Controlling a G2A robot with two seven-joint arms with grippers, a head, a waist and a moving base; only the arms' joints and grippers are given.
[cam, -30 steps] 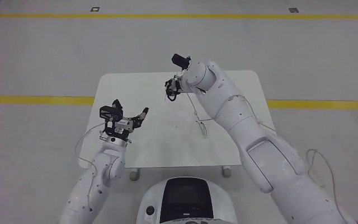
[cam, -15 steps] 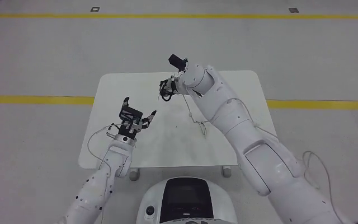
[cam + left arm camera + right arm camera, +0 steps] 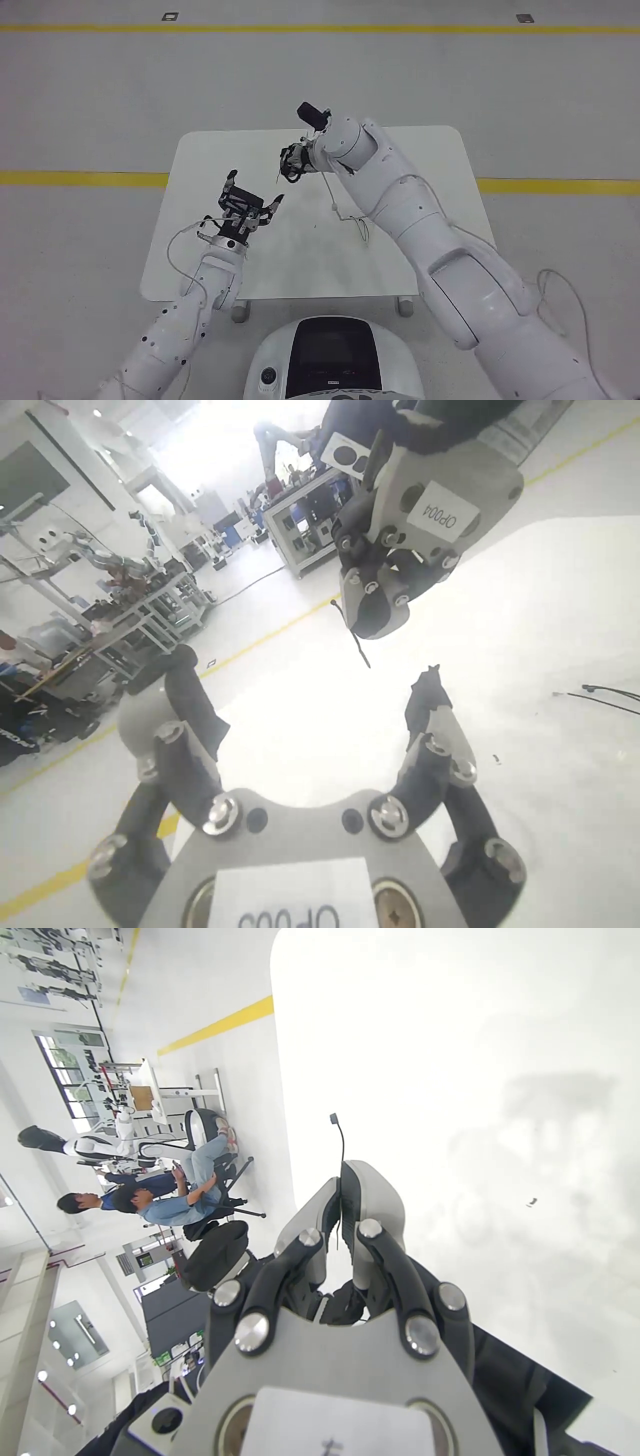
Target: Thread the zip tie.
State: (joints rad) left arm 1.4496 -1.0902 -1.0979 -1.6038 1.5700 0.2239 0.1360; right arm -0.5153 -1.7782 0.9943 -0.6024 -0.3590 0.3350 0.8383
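Currently:
1. Right tool (image 3: 342,1168): clamped on the zip tie (image 3: 343,1140), raised above the far middle of the desk (image 3: 300,250); the tie's head end sticks out past the tips.
2. Left tool (image 3: 306,665): spread wide, holding nothing, above the desk's left-centre, near the tie but apart from it.
3. Loose ties (image 3: 600,692): lying flat on the desk.

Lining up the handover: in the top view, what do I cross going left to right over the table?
Left gripper, open → right gripper, shut on the zip tie → loose zip ties lying on the table.
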